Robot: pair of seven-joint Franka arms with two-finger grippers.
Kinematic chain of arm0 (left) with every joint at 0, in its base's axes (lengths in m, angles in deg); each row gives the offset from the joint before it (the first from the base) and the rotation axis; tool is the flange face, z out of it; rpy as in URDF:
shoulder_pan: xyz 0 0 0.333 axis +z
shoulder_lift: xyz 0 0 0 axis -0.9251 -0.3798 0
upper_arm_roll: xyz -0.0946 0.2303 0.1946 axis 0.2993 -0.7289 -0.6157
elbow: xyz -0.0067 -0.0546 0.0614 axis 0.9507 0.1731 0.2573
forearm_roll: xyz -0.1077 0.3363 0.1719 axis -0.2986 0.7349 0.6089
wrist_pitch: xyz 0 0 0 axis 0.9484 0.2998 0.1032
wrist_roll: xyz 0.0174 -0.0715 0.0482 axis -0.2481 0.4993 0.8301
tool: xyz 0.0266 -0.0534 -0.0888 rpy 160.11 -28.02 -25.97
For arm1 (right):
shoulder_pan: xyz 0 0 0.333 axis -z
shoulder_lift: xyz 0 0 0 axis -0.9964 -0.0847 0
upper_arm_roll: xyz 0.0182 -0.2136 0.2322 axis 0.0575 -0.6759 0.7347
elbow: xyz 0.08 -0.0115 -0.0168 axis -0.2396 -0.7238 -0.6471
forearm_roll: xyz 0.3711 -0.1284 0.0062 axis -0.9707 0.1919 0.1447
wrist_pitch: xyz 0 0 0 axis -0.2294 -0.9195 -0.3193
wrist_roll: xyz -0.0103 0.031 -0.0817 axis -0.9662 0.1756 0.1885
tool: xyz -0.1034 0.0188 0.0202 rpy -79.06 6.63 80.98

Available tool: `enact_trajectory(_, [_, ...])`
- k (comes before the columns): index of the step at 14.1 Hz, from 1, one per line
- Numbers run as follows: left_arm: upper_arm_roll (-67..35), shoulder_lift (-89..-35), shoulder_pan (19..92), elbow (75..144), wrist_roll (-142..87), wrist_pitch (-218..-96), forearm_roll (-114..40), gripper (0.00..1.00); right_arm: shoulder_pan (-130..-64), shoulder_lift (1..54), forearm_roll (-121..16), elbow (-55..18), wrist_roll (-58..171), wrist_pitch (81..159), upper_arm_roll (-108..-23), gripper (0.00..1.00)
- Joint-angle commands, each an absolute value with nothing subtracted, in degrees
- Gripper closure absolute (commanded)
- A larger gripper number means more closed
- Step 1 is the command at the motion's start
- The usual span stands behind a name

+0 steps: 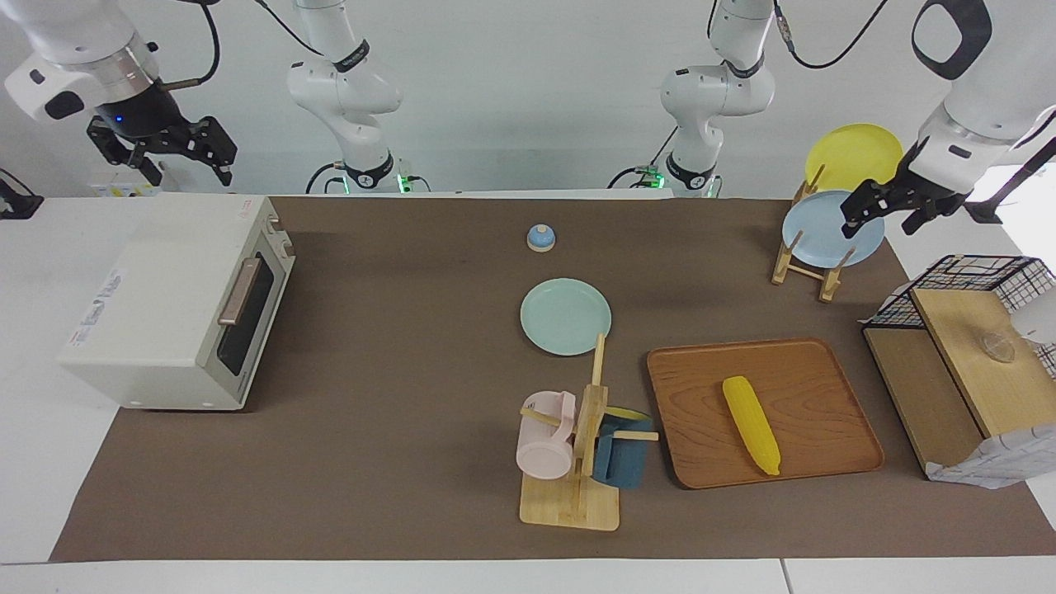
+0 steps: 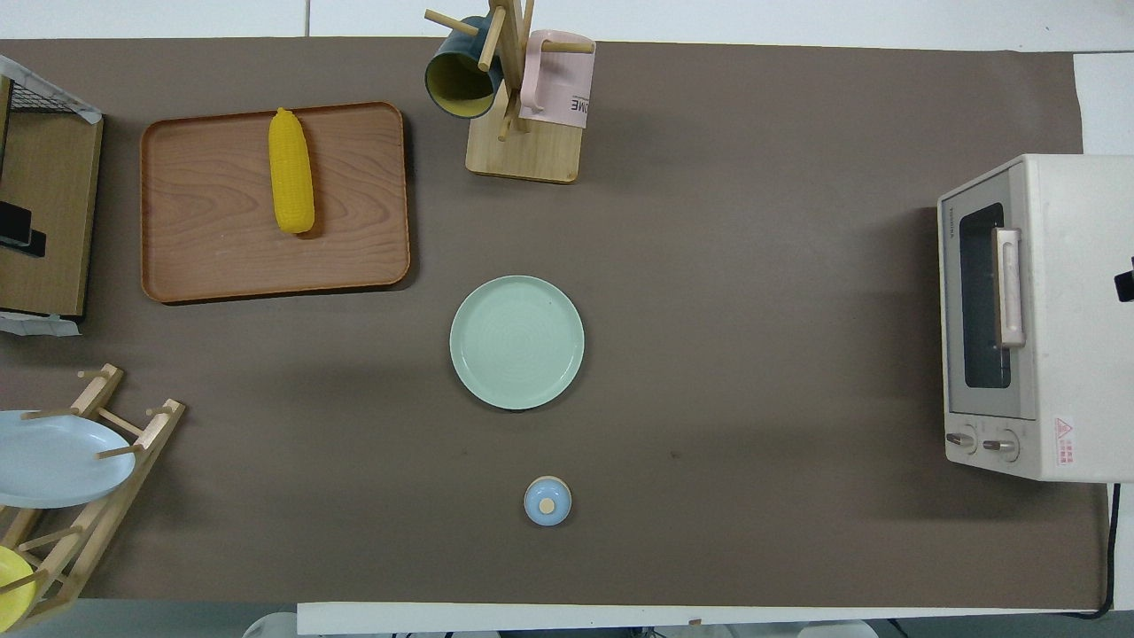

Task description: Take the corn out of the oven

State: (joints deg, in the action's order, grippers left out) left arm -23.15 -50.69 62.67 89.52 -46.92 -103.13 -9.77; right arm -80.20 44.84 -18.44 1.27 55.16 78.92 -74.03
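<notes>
The yellow corn (image 1: pixel 751 424) lies on the brown wooden tray (image 1: pixel 817 375) toward the left arm's end of the table; it also shows in the overhead view (image 2: pixel 291 170) on the tray (image 2: pixel 213 239). The cream-white oven (image 1: pixel 165 289) stands at the right arm's end with its door closed, as the overhead view (image 2: pixel 1054 292) also shows. My left gripper (image 1: pixel 879 219) is open and empty, raised over the black wire basket. My right gripper (image 1: pixel 190 169) is open and empty, raised over the oven.
A green plate (image 1: pixel 566 316) and a small blue knobbed lid (image 1: pixel 540 238) sit mid-table. A mug tree (image 1: pixel 577 445) with pink and blue mugs stands beside the tray. A plate rack (image 1: pixel 813 256) and a black wire basket (image 1: pixel 973 276) with boards stand at the left arm's end.
</notes>
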Motion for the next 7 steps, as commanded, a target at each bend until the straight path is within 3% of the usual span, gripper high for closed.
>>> enact_trajectory(1, [-22.5, -48.9, 61.9, 91.2, -47.6, -101.7, -9.6, 0.0, -80.4, 45.7, -19.1, -0.1, 54.3, 78.4, -74.7, 0.0])
enact_trajectory(7, [-22.0, -48.7, 61.8, 91.0, -47.7, -101.7, -10.8, 0.0, -80.4, 45.8, -18.9, -0.1, 54.3, 78.3, -74.7, 0.0])
